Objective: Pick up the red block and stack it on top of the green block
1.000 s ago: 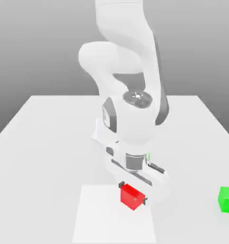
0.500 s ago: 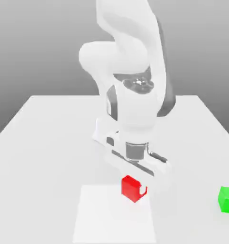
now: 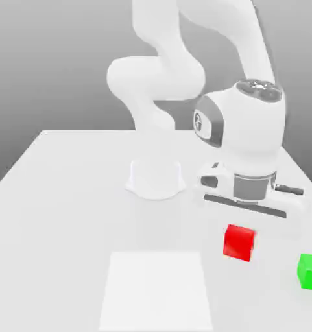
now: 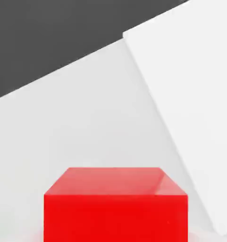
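My gripper point(image 3: 240, 237) hangs straight down from my wrist, shut on the red block point(image 3: 239, 242), which sits directly beneath my hand, clear of the table point(image 3: 67, 207). The green block point(image 3: 310, 271) rests on the table lower than my hand, off toward the exterior view's right. A paler square patch point(image 3: 155, 288) lies below, toward the exterior view's left.

The green block point(image 3: 310, 271) and the red block point(image 4: 115, 204) are edge-cropped.

No readable text, labels, numbers or signs appear on anything.
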`<action>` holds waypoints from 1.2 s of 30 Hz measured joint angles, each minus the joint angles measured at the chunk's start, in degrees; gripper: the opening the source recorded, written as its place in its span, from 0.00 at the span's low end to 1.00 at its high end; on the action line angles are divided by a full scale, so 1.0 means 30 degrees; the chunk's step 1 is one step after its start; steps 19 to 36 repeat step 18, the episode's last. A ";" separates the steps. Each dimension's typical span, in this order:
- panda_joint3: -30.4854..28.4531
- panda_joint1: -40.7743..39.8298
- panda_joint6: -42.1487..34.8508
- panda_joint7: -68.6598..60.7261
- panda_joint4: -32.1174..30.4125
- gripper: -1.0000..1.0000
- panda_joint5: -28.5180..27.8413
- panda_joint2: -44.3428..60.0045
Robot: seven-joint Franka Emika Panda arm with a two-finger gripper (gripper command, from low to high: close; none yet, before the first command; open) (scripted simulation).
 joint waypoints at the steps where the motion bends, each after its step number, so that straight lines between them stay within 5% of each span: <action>1: 0.0162 0.0295 -0.0214 -0.0085 0.0373 0.00 -0.0220 0.0194; 9: 0.1492 0.2635 -0.1948 -0.0310 0.3369 0.00 -0.2613 0.1946; 14: -0.0194 0.4463 -0.0170 0.1623 0.4090 0.00 -0.5737 0.4860; 15: -0.0515 0.4709 0.0171 0.1972 0.4147 1.00 -0.6236 0.5329; 36: -0.0514 0.4709 0.0171 0.1972 0.4147 1.00 -0.6236 0.5329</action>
